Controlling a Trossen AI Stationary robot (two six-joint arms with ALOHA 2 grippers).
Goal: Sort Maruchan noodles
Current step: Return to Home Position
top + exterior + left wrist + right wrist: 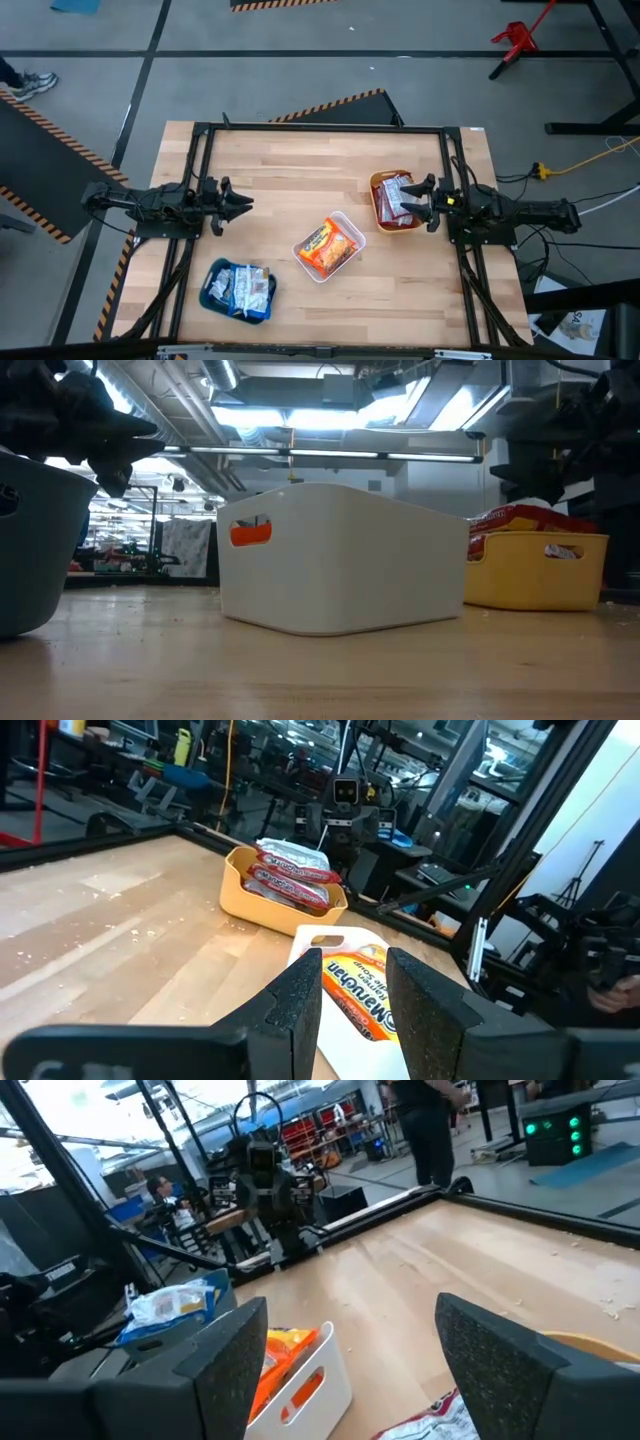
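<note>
The left gripper (240,205) hangs over the light wooden bench (300,170) near its left edge, its 2 fingers parted and holding nothing. The right gripper (415,203) hovers by the right edge over the yellow plastic bin (374,195), fingers spread wide, empty. Glossy red-and-silver noodle packets (392,198) lie in that bin, an orange packet (328,248) in the white rectangular bin (352,225) mid-bench, and white-and-blue packets (245,288) in the teal bin (208,288) near a left corner

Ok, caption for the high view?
Noodle packets sorted into teal bin, white bin and yellow bin; left gripper and right gripper open, empty.
</note>
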